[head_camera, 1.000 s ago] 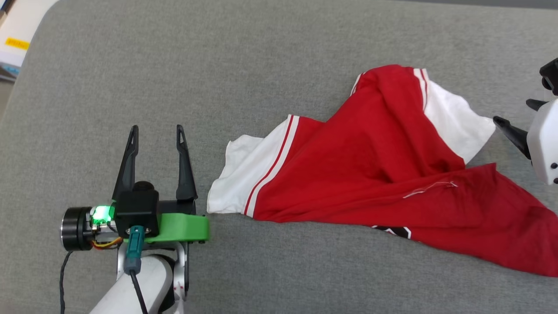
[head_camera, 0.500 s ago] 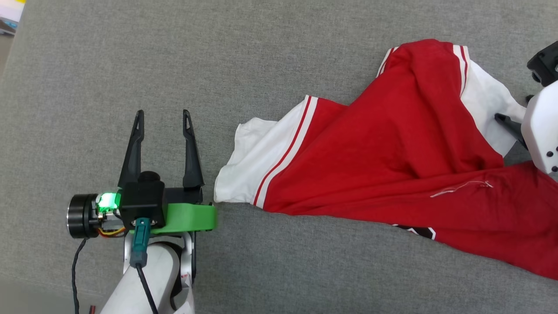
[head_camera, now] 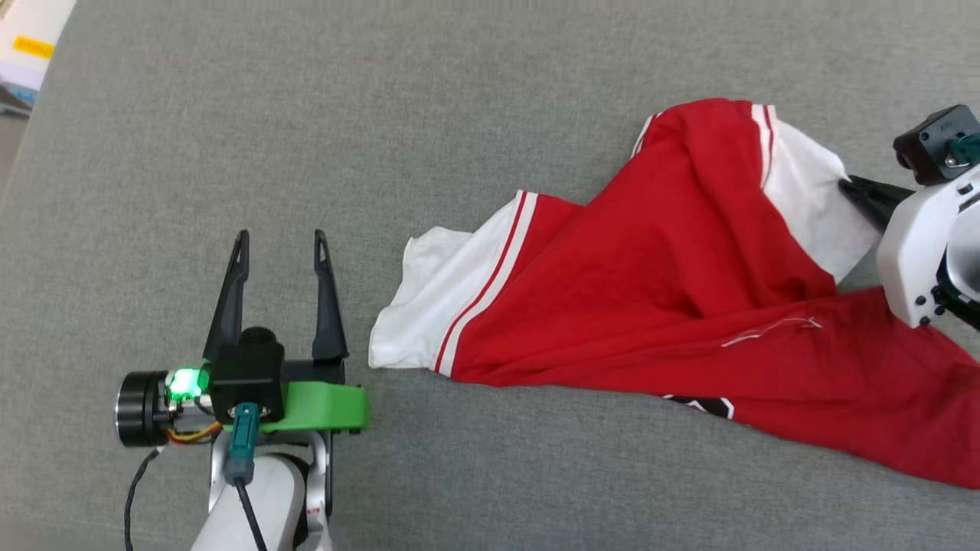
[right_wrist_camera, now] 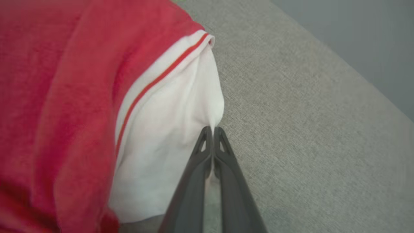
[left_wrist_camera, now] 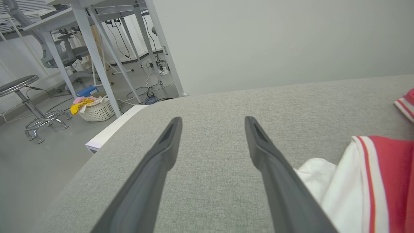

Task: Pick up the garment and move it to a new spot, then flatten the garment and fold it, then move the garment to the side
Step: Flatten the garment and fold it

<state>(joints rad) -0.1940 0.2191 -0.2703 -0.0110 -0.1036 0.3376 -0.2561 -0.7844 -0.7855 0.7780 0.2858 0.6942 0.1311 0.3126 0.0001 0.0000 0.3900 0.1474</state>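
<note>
The grey woven fabric surface (head_camera: 459,115) carries the red thin-fabric T-shirt with white short sleeves (head_camera: 674,291), lying crumpled right of centre; the left gripper (head_camera: 281,236) sits low at the near left, forearm rising from the bottom edge, fingers spread wide, just beside one white sleeve; the right gripper (right_wrist_camera: 213,128) reaches in from the right edge, fingers pressed together, pinching the other sleeve's edge.

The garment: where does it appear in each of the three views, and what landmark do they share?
Head view: garment, centre to right edge.
Left wrist view: garment, lower right corner.
Right wrist view: garment, left half, sleeve pinched by right gripper.
Shared landmark: grey fabric surface.
</note>
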